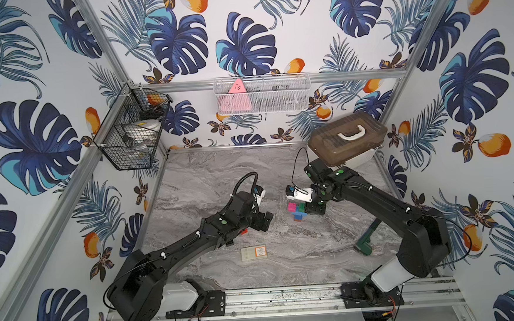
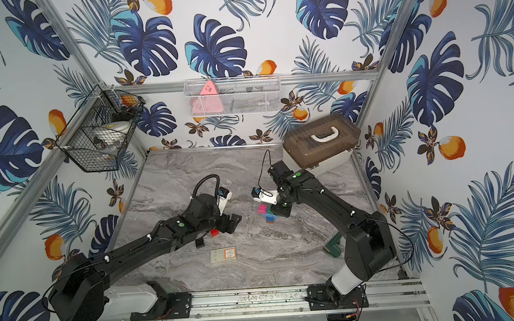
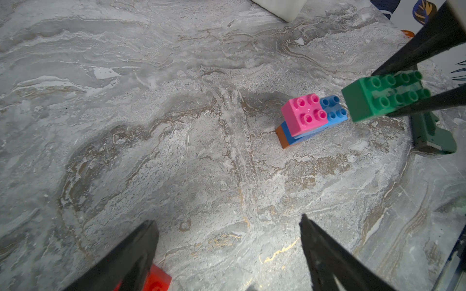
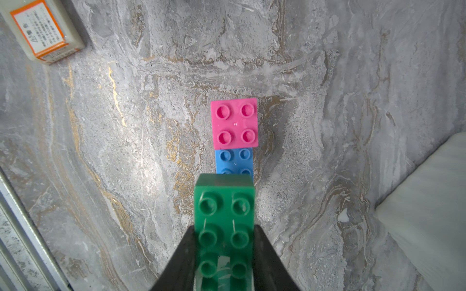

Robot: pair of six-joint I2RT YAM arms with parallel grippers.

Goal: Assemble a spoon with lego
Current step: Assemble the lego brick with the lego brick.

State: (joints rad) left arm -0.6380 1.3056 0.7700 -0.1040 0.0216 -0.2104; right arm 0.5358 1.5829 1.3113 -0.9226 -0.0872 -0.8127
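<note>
The partly built spoon [image 1: 296, 211] [image 2: 266, 213] stands mid-table: a pink brick [image 4: 234, 123] [image 3: 303, 114] on blue bricks [image 4: 234, 158] over an orange one [image 3: 282, 138]. My right gripper [image 4: 224, 228] [image 1: 309, 208] is shut on a long green brick [image 4: 224, 201] [image 3: 373, 99], held just above the bare blue studs next to the pink brick. The left gripper [image 3: 227, 219] [image 1: 264, 222] hangs open over bare table to the left of the stack, nothing between its fingers. A red brick [image 3: 157, 279] [image 2: 214, 232] lies by one left finger. A black brick [image 2: 199, 242] rests under the left arm.
A flat beige box with an orange label [image 1: 253, 253] [image 4: 42, 30] lies near the front. A dark green handled tool [image 1: 366, 240] [image 3: 433, 136] sits under the right arm. A brown-lidded container [image 1: 346, 140] stands at the back right corner.
</note>
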